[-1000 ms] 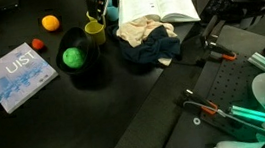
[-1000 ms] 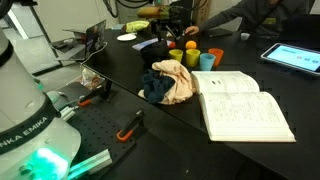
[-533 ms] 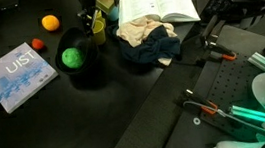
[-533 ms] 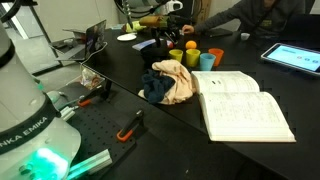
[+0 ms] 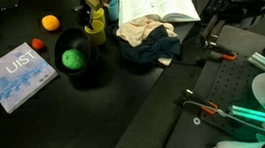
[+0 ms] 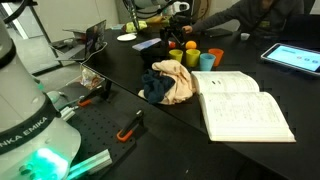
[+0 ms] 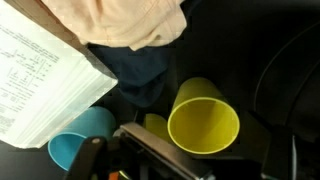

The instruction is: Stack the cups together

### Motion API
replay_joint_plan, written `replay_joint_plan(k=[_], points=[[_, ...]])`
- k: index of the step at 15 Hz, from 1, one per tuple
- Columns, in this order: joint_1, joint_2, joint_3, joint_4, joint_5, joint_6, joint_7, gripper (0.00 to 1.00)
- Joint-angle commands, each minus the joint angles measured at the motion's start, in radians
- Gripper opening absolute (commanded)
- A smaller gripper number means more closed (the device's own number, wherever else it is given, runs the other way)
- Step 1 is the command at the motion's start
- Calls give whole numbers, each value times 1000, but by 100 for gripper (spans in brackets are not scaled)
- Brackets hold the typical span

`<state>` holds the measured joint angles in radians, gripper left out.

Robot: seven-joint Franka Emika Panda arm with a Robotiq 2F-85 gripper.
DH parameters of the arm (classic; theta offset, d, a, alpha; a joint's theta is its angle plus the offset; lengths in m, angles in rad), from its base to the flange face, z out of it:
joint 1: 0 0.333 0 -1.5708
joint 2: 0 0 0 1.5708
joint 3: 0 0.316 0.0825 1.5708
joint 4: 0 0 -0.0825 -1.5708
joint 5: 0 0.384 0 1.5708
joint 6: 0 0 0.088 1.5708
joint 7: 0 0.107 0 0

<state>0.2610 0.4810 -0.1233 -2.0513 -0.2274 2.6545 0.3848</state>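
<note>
The yellow-green cup (image 5: 94,30) stands upright beside the black bowl (image 5: 80,70). In the wrist view it (image 7: 205,122) fills the middle, with its mouth open toward the camera. The light blue cup (image 7: 80,150) stands close by, next to the open book. In an exterior view the orange cup (image 6: 190,47), the yellow-green cup (image 6: 215,57) and the light blue cup (image 6: 205,62) form a tight group. My gripper (image 5: 91,3) hangs just above the cups. Both fingers show, and its jaws are wide open.
The black bowl holds a green ball (image 5: 72,59). An orange fruit (image 5: 50,23) and a blue book (image 5: 17,75) lie beyond it. A crumpled cloth (image 5: 148,37) and an open book (image 5: 155,3) lie on the cups' other side. A person's arm (image 6: 230,15) reaches in.
My gripper has shifted a little sideways over the cups, toward the bowl. The cups have not moved.
</note>
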Motion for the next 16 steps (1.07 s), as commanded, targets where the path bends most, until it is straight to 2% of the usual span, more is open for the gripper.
replay_joint_plan(k=[1,7,12,13,14,16], points=[[22,37,-35,51,-23,-24,80,100],[80,98,-116,84,-49,4,255,100],[104,138,-136,101,-54,-1,348,100],[104,145,-134,103,-51,-5,356,97],[108,151,-137,102,-55,1,366,74],[115,161,-144,101,-63,12,380,70]])
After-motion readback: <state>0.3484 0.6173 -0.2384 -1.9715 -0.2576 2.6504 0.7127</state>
